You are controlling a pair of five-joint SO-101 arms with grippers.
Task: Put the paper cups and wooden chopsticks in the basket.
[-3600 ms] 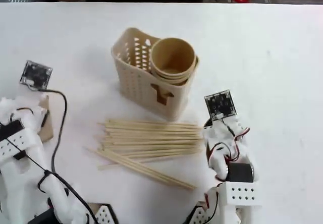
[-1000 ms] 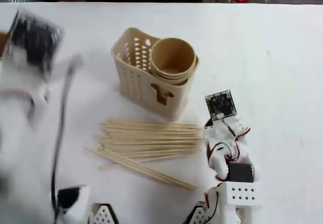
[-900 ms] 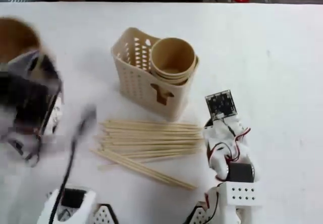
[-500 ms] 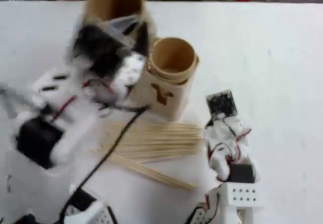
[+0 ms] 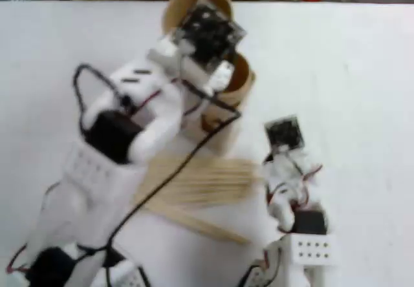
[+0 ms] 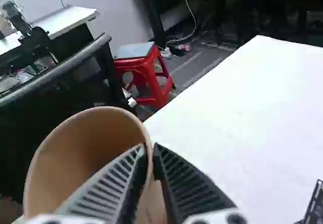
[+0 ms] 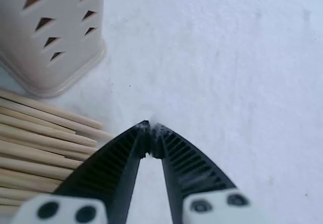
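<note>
Between the left fingers [image 6: 187, 186], rim of a paper cup [image 6: 81, 143].

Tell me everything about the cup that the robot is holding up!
It is a plain tan paper cup, round and open-mouthed, and the part of its inside that shows is empty. The left gripper pinches its wall, one finger inside and one outside. In the high view it is lifted off the table, near the basket that holds another cup.
</note>
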